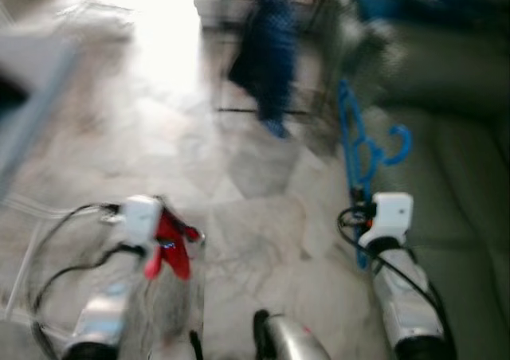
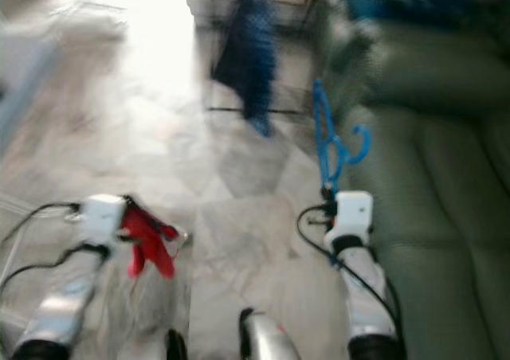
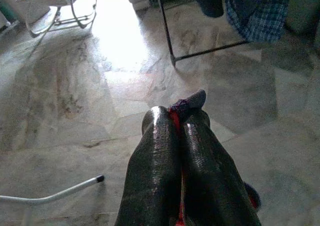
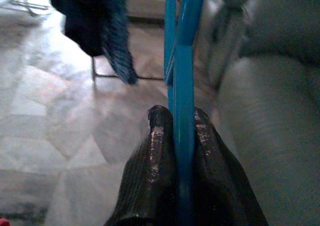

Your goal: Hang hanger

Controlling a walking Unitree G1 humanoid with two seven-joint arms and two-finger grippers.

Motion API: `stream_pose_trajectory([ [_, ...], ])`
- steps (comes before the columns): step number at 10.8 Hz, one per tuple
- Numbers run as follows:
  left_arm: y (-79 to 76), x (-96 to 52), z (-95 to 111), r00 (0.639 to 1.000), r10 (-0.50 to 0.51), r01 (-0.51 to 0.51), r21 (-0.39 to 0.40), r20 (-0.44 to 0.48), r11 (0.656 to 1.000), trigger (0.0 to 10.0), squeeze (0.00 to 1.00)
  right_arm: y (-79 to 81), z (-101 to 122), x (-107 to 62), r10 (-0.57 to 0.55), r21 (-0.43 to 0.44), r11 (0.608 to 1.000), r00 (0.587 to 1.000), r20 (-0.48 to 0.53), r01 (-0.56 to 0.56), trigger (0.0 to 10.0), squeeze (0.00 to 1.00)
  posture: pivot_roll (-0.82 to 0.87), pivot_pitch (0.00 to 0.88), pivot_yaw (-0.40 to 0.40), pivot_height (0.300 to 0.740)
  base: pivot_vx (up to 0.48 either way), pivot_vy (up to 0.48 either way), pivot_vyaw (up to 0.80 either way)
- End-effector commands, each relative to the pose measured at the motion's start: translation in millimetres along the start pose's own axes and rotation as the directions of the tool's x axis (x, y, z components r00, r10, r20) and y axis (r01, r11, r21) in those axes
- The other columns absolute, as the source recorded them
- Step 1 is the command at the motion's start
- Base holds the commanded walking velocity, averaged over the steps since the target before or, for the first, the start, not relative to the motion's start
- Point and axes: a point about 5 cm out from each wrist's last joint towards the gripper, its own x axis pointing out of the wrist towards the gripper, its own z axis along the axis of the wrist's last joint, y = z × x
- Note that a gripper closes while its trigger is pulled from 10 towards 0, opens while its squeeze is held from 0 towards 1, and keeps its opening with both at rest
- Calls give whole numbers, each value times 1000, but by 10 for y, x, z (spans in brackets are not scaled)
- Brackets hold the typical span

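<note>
Walking w/ hanger clamped, rack ahead.

Left gripper (image 3: 182,118) is closed on a red cloth (image 1: 170,244), soft and limp. Right gripper (image 4: 176,117) is closed tight on the blue hanger (image 1: 355,141), which stands upright above its fingers, hook (image 1: 401,143) pointing toward the sofa (image 1: 454,137): prob. light, stiff, slick plastic, so grip low on the bar. Drying rack (image 3: 170,41) w/ dark clothes (image 1: 267,53) stands ahead; open floor (image 1: 175,137) between, sofa edge close beside right gripper.

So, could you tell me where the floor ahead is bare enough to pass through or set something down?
Bare marble floor runs between the left gripper, shut on a red cloth, and the right gripper, shut on a blue plastic hanger. Crowded ahead: a dark metal rack with blue clothes. A grey-green sofa lines the right.
</note>
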Motion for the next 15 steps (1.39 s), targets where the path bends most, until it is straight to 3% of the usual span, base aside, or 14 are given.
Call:
stream_pose_trajectory([
  [1,-88,-7,8,998,-58,58,-31,13,998,10000,0,-42,29,0,-18,-7,1000,1000,10,18,10000,0,-16,191,-41,740,0,0,-800],
  [5,-287,-55,-6,992,-129,130,-67,20,989,10000,0,-40,-6,-38,-23,-8,1000,1000,-1,23,10000,0,-21,182,-45,740,0,0,-800],
  [15,-306,13,15,995,-90,91,-57,33,994,10000,0,-46,-4,-18,-7,-24,1000,1000,-18,7,10000,0,-25,172,-73,740,0,0,-766],
])
